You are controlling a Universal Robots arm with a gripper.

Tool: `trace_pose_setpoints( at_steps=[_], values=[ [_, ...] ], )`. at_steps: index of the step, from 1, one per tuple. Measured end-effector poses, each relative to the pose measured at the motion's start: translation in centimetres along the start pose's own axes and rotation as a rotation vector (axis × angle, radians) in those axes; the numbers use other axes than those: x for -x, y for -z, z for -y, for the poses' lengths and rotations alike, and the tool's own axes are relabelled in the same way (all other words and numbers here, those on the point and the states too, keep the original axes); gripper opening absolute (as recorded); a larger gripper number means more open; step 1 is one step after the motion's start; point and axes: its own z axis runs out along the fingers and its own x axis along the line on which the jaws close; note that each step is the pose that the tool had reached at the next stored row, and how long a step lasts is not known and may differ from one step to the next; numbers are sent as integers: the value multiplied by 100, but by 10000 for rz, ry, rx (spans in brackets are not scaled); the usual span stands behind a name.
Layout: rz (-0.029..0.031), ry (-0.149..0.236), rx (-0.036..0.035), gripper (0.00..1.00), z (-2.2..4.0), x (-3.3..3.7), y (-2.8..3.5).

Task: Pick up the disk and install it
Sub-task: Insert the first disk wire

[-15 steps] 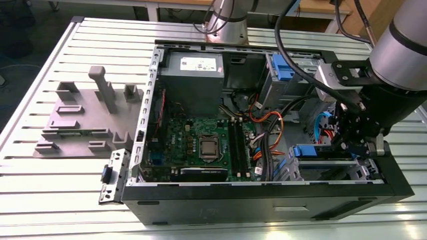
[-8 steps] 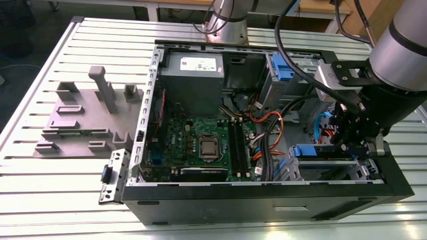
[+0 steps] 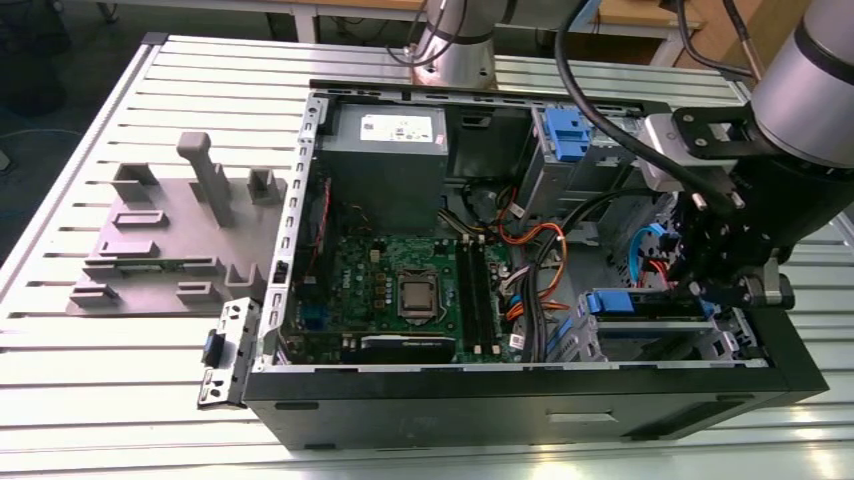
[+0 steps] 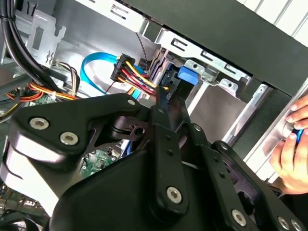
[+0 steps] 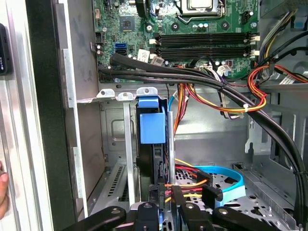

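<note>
The disk [image 5: 151,127] stands edge-on in the drive cage at the case's front corner, and its blue carrier end shows in both wrist views [image 4: 185,77]. In the exterior view that blue end [image 3: 621,300] lies in the lower cage on the exterior view's right. My gripper [image 3: 703,290] reaches down into the case at the disk's other end. Its black fingers [image 5: 177,195] close narrowly on the disk's near edge, with the gripper [image 4: 165,98] tips nearly meeting beside yellow and red power wires. Most of the drive's body is hidden by the cage.
The open computer case [image 3: 534,400] lies on a slatted metal table. Thick black and orange cables [image 5: 216,91] run across just above the cage. A person's hand [image 4: 293,139] is out beyond the case's outer edge. A grey fixture [image 3: 174,235] sits at the exterior view's left.
</note>
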Motion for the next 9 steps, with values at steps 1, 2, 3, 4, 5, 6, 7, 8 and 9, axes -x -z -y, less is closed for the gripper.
trace_pose_setpoints(
  at_steps=[1, 2, 3, 4, 5, 6, 7, 8, 9],
  values=[
    [2, -1, 1, 25, 0, 0, 0],
    [2, -1, 1, 25, 0, 0, 0],
    [1, -1, 1, 24, 0, 0, 2],
    [-2, 0, 2, 17, 0, 0, 3],
    [-1, 0, 1, 17, 0, 0, 3],
    [-1, 0, 1, 11, 1, 0, 3],
    [-1, 0, 2, 11, 1, 0, 4],
    [-1, 0, 1, 11, 1, 0, 4],
    [-2, 0, 2, 11, 1, 0, 5]
  ],
)
